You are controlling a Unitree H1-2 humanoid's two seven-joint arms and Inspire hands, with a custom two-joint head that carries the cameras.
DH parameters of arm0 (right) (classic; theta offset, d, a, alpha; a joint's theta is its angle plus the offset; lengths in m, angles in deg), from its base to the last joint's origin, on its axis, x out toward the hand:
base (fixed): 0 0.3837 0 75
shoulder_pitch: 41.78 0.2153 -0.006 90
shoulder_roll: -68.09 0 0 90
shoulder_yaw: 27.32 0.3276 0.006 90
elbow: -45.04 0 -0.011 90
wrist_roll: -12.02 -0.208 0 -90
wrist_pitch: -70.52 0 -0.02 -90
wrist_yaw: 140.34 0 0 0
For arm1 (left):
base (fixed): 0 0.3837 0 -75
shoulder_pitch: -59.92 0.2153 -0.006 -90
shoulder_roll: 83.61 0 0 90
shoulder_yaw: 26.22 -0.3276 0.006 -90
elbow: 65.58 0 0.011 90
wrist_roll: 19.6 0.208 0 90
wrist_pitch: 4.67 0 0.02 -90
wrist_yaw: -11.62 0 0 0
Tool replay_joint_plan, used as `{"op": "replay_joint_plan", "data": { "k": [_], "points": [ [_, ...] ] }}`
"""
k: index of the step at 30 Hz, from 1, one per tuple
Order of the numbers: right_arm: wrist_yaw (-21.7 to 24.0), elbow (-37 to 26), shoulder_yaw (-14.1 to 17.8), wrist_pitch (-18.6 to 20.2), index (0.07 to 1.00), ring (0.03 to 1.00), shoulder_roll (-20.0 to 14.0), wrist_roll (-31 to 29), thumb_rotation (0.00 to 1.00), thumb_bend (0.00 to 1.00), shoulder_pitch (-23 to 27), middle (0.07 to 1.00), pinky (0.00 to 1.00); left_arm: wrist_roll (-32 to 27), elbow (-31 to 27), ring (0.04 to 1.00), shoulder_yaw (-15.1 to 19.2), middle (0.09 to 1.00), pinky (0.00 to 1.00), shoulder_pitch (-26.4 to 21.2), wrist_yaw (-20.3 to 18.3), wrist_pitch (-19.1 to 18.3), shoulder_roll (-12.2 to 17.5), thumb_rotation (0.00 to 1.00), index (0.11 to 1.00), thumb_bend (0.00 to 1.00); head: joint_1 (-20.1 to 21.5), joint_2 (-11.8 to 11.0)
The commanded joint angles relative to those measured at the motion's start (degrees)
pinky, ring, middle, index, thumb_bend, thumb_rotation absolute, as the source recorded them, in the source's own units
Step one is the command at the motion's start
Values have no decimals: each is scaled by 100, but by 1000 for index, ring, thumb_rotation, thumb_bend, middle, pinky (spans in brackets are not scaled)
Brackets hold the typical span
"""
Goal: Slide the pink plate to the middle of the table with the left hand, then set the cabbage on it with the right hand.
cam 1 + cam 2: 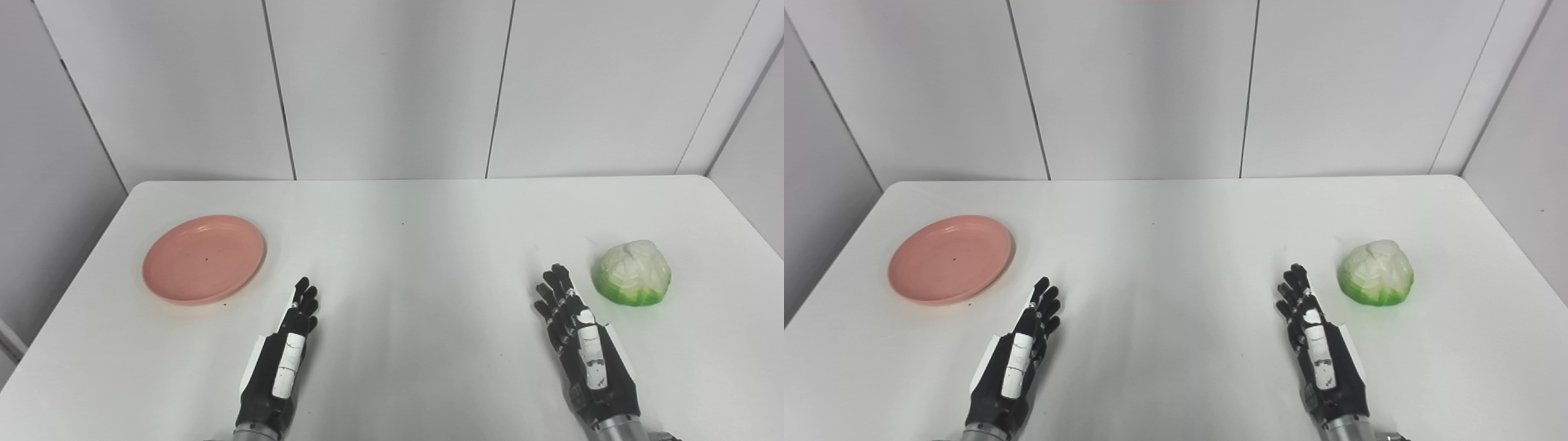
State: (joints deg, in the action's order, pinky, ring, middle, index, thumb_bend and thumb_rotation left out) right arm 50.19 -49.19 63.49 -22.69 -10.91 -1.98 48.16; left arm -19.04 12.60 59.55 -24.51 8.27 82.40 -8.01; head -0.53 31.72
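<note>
A round pink plate [204,258] lies on the left part of the white table [404,275], with nothing on it. A pale cabbage with a green base [633,272] sits on the right side. My left hand [285,355] rests low near the front edge, to the right of and nearer than the plate, fingers stretched out, open and holding nothing. My right hand [582,346] lies just left of and nearer than the cabbage, also open, fingers extended, not touching it.
White wall panels [392,86] rise behind the table's far edge. The table's rounded corners show at the back left and back right. A bare white stretch of tabletop lies between the two hands.
</note>
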Motion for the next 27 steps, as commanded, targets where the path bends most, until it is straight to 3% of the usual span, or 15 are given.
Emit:
{"op": "replay_joint_plan", "data": {
  "k": [1, 13, 20, 23, 27],
  "points": [
    [47, 264, -24, -195, 1000, 992, 105, -47, 950, 889, -186, 988, 1000, -30, -124, 1000, 31, 1000, 1000, 75, -18, 209, 47, 1000, 1000, 820, -5, 3],
    [-299, -104, 0, 19, 982, 979, 274, 173, 912, 846, -276, 973, 999, -100, -217, 1000, 92, 1000, 1000, 92, -112, 200, 132, 986, 1000, 844, 245, 183],
    [-347, -115, -8, 33, 976, 969, 251, 227, 914, 836, -306, 968, 984, -171, -17, 1000, 150, 1000, 1000, 60, -119, 555, 83, 982, 1000, 839, 227, 126],
    [-334, -80, 28, 47, 980, 968, 229, 155, 903, 834, -300, 968, 991, -115, 18, 1000, 119, 1000, 1000, 43, -99, 609, 54, 974, 1000, 881, 163, 100],
    [-260, 60, 32, -34, 988, 972, 145, 148, 920, 816, -281, 971, 998, -92, 83, 1000, 80, 1000, 1000, 18, -71, 674, 9, 969, 1000, 893, -49, -71]
  ]
}}
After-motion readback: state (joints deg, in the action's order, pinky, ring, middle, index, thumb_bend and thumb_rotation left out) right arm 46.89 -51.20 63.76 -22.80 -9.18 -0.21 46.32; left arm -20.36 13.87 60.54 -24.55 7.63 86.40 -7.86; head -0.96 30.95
